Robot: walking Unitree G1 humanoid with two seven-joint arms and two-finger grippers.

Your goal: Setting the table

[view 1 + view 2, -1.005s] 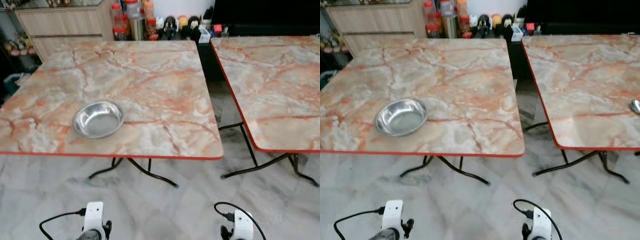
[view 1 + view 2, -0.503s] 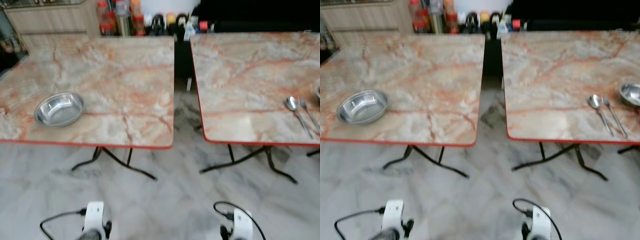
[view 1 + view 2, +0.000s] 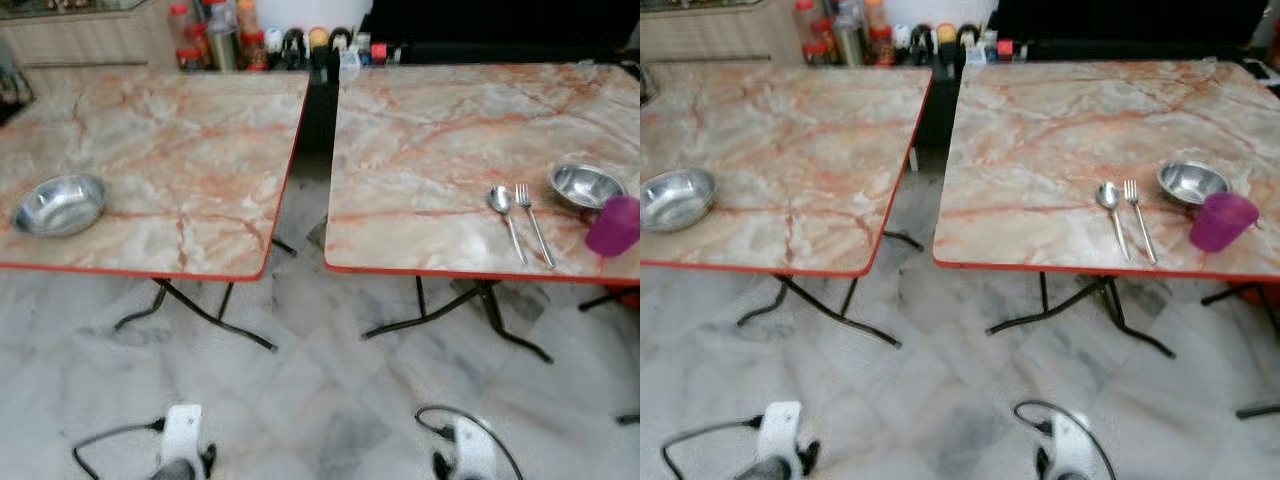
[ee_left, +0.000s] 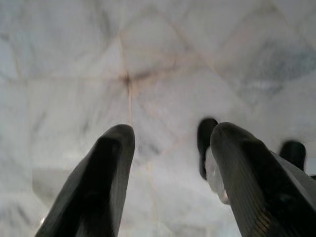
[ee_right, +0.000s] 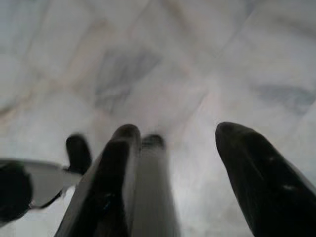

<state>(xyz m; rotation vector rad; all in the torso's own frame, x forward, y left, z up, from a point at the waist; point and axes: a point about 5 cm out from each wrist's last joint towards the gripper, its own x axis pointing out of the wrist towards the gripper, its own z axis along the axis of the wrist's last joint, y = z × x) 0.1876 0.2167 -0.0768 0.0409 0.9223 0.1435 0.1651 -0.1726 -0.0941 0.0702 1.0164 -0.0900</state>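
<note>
I stand the robot on the marble floor [image 3: 330, 400], facing the gap between two marble-pattern tables, and both arms hang low with nothing in them: the left gripper [image 4: 170, 182] points down at the floor with its two black fingers apart and empty, and the right gripper [image 5: 190, 182] is also spread open over the tiles. On the left table [image 3: 170, 150] one steel bowl [image 3: 58, 204] sits alone near the front edge. On the right table [image 3: 1080, 150] a spoon [image 3: 1112, 212] and a fork [image 3: 1137, 218] lie side by side, just beside a second steel bowl [image 3: 1192, 181], and a purple cup [image 3: 1221, 220] stands close to the front edge next to that bowl. I judge the setting is only partly done, because the left place has no cutlery and no cup. The main risk I see is the purple cup: it is so near the red rim that a careless reach for the spoon or fork could sweep it to the floor. The cutlery is thin and flat on a smooth top, so the fingers may slide over it or push it into the bowl. The head views are a little blurred, so if I reach now my aim will be poor, and the table legs [image 3: 200, 315] are near the robot's path
</note>
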